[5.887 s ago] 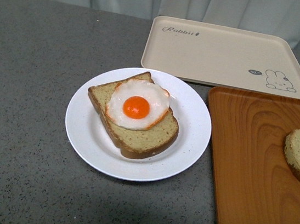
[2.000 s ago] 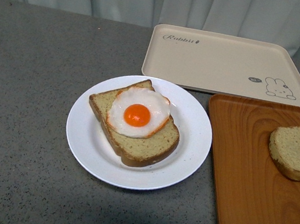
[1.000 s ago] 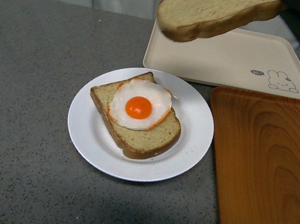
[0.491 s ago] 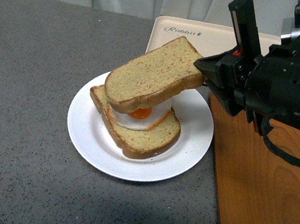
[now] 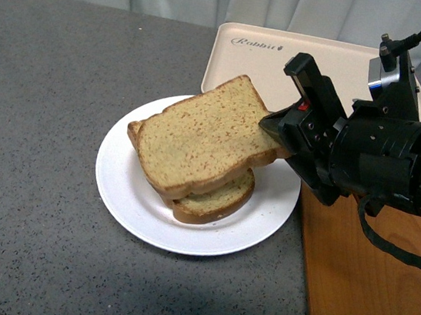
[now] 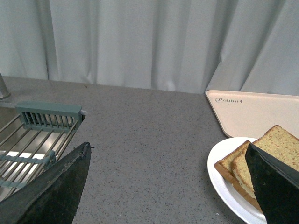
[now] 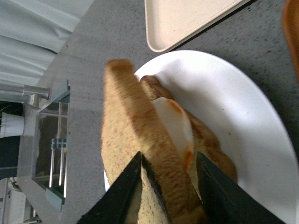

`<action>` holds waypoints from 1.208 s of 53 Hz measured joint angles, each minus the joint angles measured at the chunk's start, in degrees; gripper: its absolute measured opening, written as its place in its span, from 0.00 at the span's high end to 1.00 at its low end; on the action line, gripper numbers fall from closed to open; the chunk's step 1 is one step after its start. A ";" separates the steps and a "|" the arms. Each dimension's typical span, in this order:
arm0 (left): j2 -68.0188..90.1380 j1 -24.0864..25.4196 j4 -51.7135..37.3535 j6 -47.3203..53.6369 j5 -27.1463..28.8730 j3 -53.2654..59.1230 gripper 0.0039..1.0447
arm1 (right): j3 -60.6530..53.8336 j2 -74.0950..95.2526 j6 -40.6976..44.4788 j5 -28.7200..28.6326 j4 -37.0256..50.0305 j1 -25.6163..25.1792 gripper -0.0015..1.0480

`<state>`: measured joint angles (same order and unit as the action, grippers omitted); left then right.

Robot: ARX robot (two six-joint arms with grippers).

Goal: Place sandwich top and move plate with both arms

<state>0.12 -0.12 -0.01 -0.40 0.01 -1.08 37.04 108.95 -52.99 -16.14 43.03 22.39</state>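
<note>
The sandwich top [image 5: 201, 142] is a tan speckled slice lying tilted over the egg-topped slice [image 5: 217, 199] on the round white plate [image 5: 124, 193]. My right gripper [image 5: 272, 131] is shut on the top slice's right edge, coming in from the right. In the right wrist view the fingers clamp the sandwich top [image 7: 140, 140], with the fried egg [image 7: 173, 123] and the lower slice beneath it on the plate [image 7: 252, 140]. My left gripper [image 6: 168, 186] is open and empty over the bare counter, left of the plate [image 6: 224, 182]; the two slices [image 6: 252, 161] show at its edge.
A beige rabbit-print tray [image 5: 338, 73] lies behind the plate. An orange-brown wooden tray [image 5: 362, 302] lies to the right, under my right arm. A sink with a metal rack [image 6: 32, 135] is at the far left of the grey counter [image 5: 39, 104].
My right gripper has lowered the sandwich top from a raised tilt down onto the egg, which it now covers. The plate has not moved.
</note>
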 joint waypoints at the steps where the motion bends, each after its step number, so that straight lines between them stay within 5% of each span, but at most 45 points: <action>1: 0.00 0.00 0.00 0.00 0.00 0.00 0.06 | -0.02 -0.15 0.50 0.33 -0.46 -0.28 0.62; 14: 0.00 0.00 0.00 0.02 -0.02 0.00 0.06 | -0.50 -7.89 10.56 4.02 -8.72 -6.12 0.19; 19: -0.04 0.00 0.00 0.02 -0.11 0.00 0.06 | -10.88 -10.29 28.70 24.79 16.13 -6.99 0.35; 24: 0.02 0.00 0.02 0.02 0.04 0.00 0.06 | -23.10 -27.10 44.44 27.41 20.24 -10.43 0.54; 30: 0.00 0.00 0.00 0.02 0.00 0.00 0.06 | -34.64 -53.33 50.14 18.03 2.93 -18.43 0.75; 36: 0.00 0.00 0.02 0.04 -0.04 0.00 0.06 | -36.68 -93.42 52.28 16.22 -33.64 -22.16 0.99; 40: -0.11 0.00 0.00 0.04 0.00 0.00 0.06 | -36.68 -106.84 52.57 16.04 -42.40 -22.25 0.99; 60: -0.07 0.00 0.02 0.04 0.00 0.00 0.06 | -36.68 -108.69 52.74 16.06 -42.93 -22.25 0.99; 64: -0.07 0.00 0.02 0.04 0.00 0.00 0.06 | -35.01 -106.66 46.21 16.24 -48.35 -22.25 0.90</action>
<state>0.05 -0.12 0.01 -0.36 0.01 -1.08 2.02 2.28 -6.79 0.10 -5.32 0.14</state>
